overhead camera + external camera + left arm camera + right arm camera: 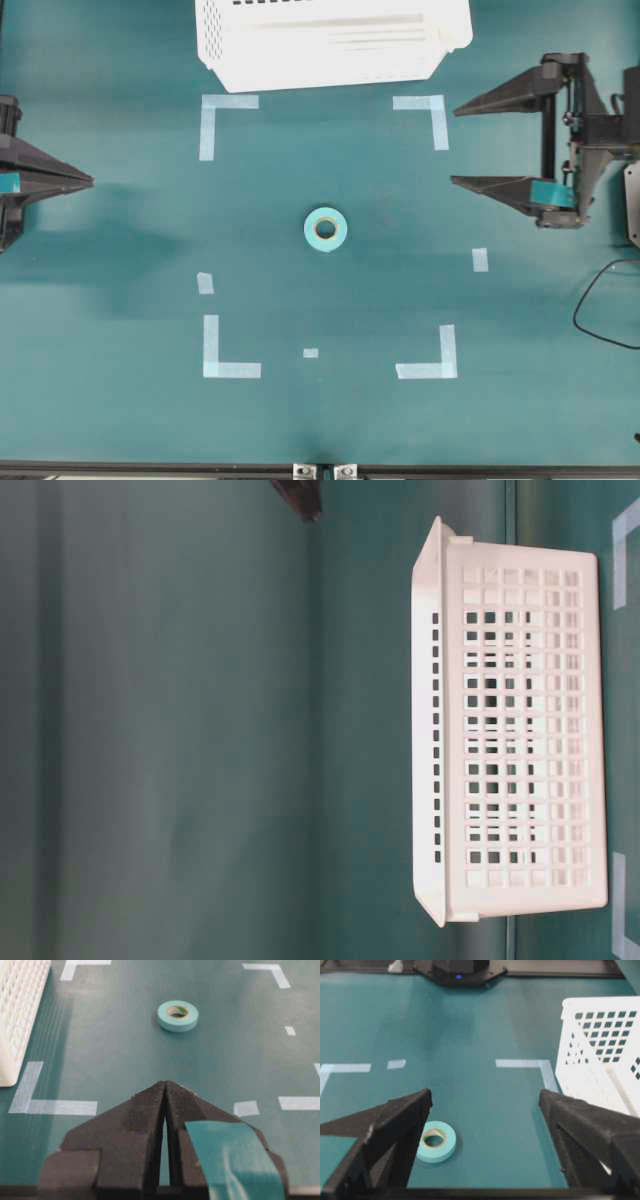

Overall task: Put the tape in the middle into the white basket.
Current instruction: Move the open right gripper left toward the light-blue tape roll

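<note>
The tape (326, 229) is a small light-teal ring with a tan core, lying flat in the middle of the marked square on the green table; it also shows as the tape (177, 1015) ahead of the left wrist and the tape (436, 1141) partly behind the right gripper's left finger. The white basket (335, 42) with lattice sides stands at the far edge, seen as the basket (510, 745) and basket (600, 1055). My left gripper (88, 181) is shut and empty at the left edge, tips (165, 1083) touching. My right gripper (456, 146) stands wide open at the right, gripper (485, 1094) empty.
Pale-blue tape corner marks (228, 102) and short strips (480, 259) outline a square around the roll. A black cable (600, 310) loops at the right edge. The basket's side (20, 1015) stands to the left of the left wrist view.
</note>
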